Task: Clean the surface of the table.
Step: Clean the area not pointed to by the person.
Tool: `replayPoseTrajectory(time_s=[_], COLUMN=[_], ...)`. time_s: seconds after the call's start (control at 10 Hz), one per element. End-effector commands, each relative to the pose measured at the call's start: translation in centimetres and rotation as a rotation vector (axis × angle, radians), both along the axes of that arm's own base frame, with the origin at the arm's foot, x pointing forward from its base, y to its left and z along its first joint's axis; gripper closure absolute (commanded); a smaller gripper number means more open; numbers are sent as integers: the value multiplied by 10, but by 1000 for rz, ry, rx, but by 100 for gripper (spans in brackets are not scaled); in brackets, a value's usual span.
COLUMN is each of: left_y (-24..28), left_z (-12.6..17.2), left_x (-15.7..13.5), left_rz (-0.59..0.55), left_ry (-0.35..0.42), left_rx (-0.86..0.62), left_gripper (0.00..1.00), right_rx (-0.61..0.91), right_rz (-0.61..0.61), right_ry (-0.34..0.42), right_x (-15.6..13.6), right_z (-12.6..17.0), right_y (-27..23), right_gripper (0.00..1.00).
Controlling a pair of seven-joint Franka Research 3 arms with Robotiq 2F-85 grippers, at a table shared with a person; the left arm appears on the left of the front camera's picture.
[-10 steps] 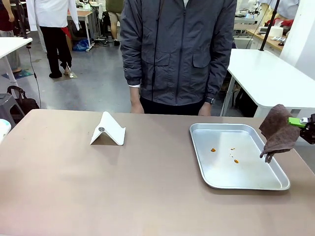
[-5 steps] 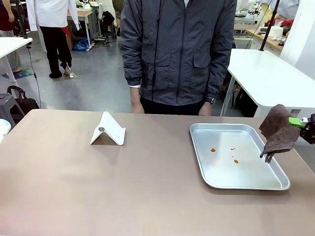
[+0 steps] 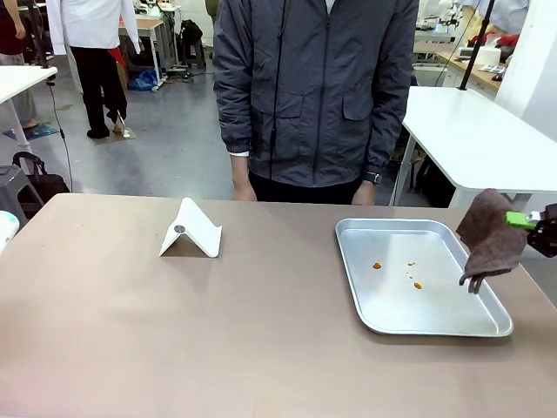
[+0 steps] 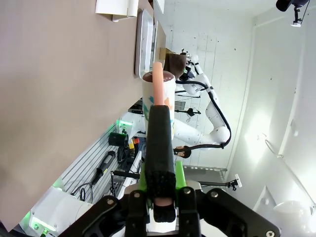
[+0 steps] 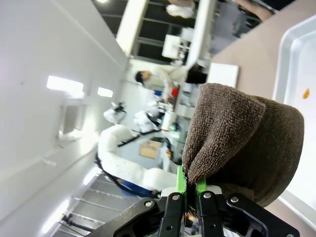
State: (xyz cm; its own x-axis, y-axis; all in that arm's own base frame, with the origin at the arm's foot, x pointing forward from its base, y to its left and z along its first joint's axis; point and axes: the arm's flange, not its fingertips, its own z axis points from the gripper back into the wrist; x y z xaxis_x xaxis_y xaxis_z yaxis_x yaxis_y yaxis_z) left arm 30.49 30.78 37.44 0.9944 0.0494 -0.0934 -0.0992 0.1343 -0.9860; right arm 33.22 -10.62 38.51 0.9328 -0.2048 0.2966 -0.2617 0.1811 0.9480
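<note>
The taupe-brown table (image 3: 261,335) spreads across the front view and runs up the left of the left wrist view as the table (image 4: 59,74). My right gripper (image 3: 522,219) hangs just past the table's right edge, shut on a brown cloth (image 3: 489,235) that droops over the right rim of a silver tray (image 3: 444,312). Up close, the right gripper (image 5: 190,185) pinches the cloth (image 5: 242,143). My left gripper (image 4: 160,180) is shut on a black textured handle (image 4: 160,143) with a pink tip, in front of a white printed cylinder (image 4: 170,96).
Small orange spots (image 3: 377,266) lie in the tray. A folded white stand (image 3: 193,231) sits at the table's back left. A person (image 3: 313,96) stands at the far edge with hands down. A glossy white table (image 3: 479,131) is behind on the right.
The right gripper and the cloth have dipped very slightly. Nothing else has moved.
</note>
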Motion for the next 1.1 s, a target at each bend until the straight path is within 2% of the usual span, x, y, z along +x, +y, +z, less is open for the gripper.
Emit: replayPoseTrajectory(time_s=[0.0,0.1,0.3,0.4,1.0], left_y=[2,2,2,2,2], left_z=[4,4,4,4,4], left_x=[-1,-1,-1,-1,-1], left_rz=[-5,-5,-5,-5,-5], left_ry=[12,12,12,12,12], left_rx=[-5,-5,-5,-5,-5], left_gripper=[78,78,78,78,78], right_rx=[-256,-388,-548,-616,-791], right_rz=[77,72,21,32,-34], right_ry=[55,84,142,146,183], right_x=[19,33,62,74,134], right_z=[21,24,19,15,-46], right_y=[10,12,13,15,40], right_gripper=[92,92,92,92,92])
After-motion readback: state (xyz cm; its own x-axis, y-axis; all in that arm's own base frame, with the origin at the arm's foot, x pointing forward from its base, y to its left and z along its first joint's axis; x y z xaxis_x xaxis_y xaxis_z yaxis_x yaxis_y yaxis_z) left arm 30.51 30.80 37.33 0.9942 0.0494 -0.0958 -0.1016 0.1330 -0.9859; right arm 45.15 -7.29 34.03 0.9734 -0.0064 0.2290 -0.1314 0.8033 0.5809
